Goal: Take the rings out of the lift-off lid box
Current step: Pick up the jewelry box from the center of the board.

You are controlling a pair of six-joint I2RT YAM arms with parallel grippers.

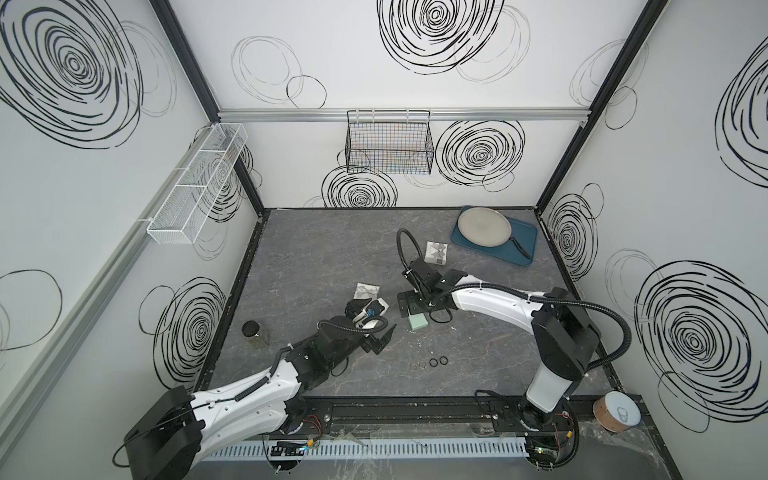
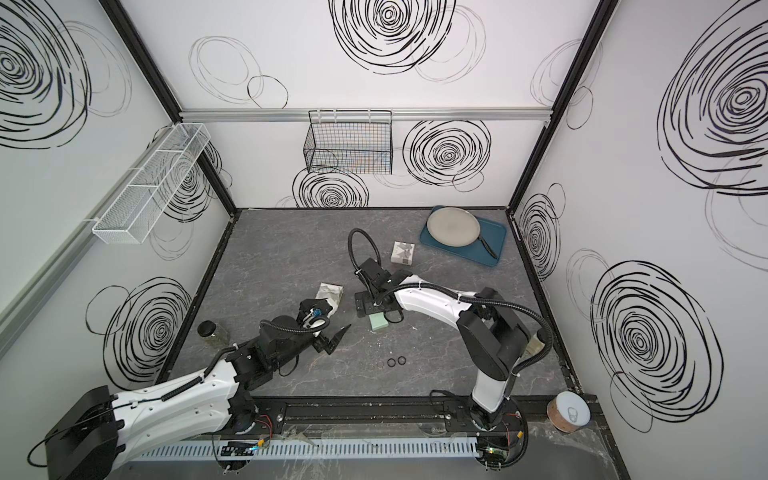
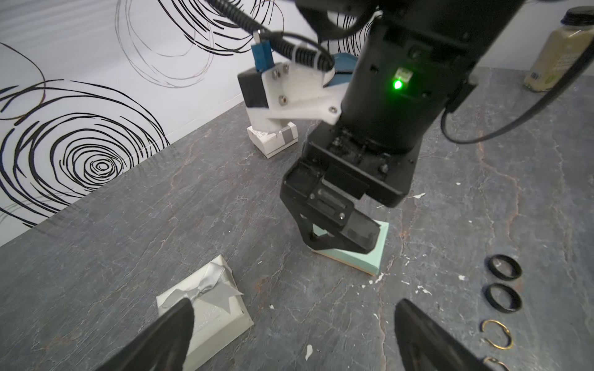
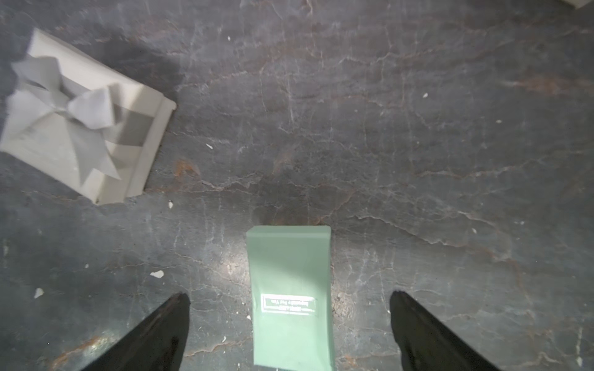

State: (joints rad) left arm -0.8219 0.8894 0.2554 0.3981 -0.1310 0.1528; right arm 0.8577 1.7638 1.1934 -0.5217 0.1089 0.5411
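— How do the grippers stand?
— Right gripper (image 4: 289, 297) spread wide, empty, above the mint-green box (image 4: 289, 257). Left gripper (image 3: 294, 305) spread too, holding nothing, near the white bow box (image 3: 205, 308).
— And the rings?
— The rings (image 1: 433, 362) lie in a row on the bare worktop (image 1: 311, 257), apart from every box.

Mint-green box (image 4: 290, 289) lies on grey marbled tabletop (image 4: 418, 128), right gripper (image 4: 289, 295) spread wide astride it without contact, white bow-topped box (image 4: 80, 119) well apart.
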